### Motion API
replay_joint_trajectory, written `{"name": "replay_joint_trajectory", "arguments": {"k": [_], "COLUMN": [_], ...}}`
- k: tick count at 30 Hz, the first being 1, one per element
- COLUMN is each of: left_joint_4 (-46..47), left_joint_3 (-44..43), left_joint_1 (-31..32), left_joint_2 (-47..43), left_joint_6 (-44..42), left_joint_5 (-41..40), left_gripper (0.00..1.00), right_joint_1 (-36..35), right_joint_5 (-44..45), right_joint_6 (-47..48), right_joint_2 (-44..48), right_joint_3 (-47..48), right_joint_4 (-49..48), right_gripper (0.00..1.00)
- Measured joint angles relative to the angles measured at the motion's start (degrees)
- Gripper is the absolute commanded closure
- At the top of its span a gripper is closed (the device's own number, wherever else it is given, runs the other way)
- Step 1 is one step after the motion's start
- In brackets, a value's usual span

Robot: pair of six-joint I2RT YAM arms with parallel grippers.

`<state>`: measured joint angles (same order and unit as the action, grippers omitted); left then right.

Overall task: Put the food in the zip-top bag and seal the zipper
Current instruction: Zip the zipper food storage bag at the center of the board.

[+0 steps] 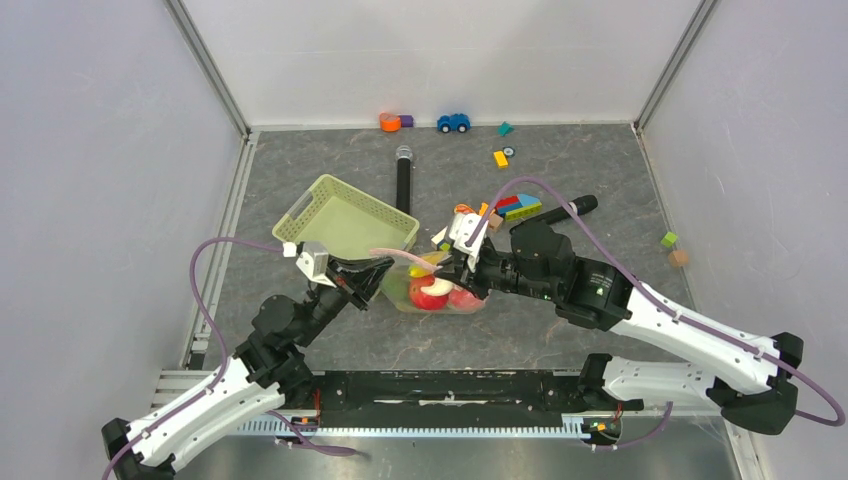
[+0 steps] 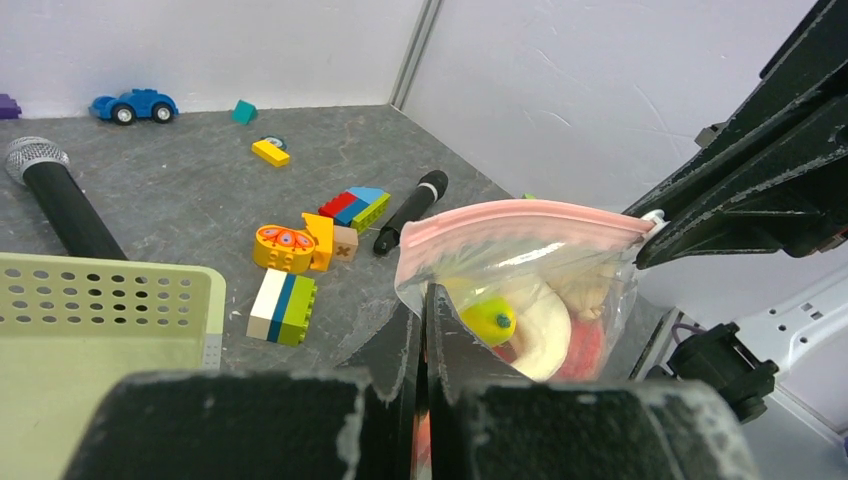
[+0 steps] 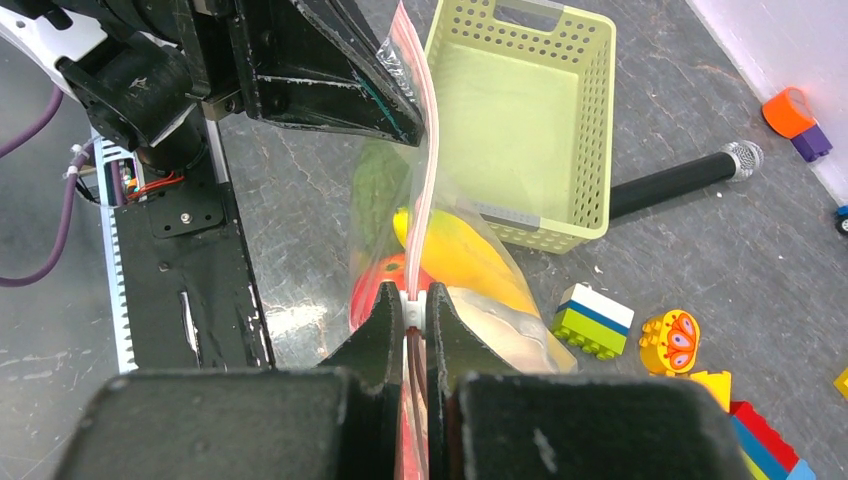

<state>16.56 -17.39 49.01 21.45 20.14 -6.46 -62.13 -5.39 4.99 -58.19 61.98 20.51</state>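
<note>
Where the two arms meet in the middle of the top view, the zip-top bag [image 1: 440, 292] hangs between them, just below and right of the pale green basket [image 1: 300, 215]. I cannot tell whether its bottom rests on the table [image 1: 560, 330].

Inside the clear plastic lies the food:
- A red tomato [image 1: 432, 293] is low in the bag.
- A yellow banana [image 3: 460, 250] lies across the middle.
- A green leafy piece [image 3: 375, 190] is pressed to one wall.
- A pale, pinkish fruit [image 2: 545, 320] sits beside the banana.

The zipper [image 3: 425, 170] runs as a taut pink strip along the top edge from one gripper to the other. Along the stretch I can see, its two sides lie together.

The left gripper [image 1: 372, 272] has its jaws pressed together on the bag's left end, with the plastic caught between them just under the strip. From its wrist view, the pink band arches away to the right above the fruit. The right gripper [image 3: 414, 318] has its jaws squeezed tight on the zipper strip itself. A small white bit shows right at the fingertips, and the strip leads straight out from between them.

Coloured blocks [image 2: 283, 305] and a black microphone [image 1: 404, 180] lie on the table beyond the bag, clear of it.
</note>
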Motion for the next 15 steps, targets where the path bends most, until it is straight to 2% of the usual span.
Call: {"name": "replay_joint_trajectory", "arguments": {"k": [15], "left_joint_4": [-0.7], "left_joint_3": [0.0], "left_joint_1": [0.0], "left_joint_2": [1.2], "left_joint_6": [1.5], "left_joint_5": [-4.5], "left_gripper": [0.98], "right_joint_1": [0.0], "right_joint_5": [2.3], "right_joint_6": [0.0], "right_joint_2": [1.7], "right_joint_3": [-1.7], "right_joint_4": [0.2], "right_gripper": [1.00]}}
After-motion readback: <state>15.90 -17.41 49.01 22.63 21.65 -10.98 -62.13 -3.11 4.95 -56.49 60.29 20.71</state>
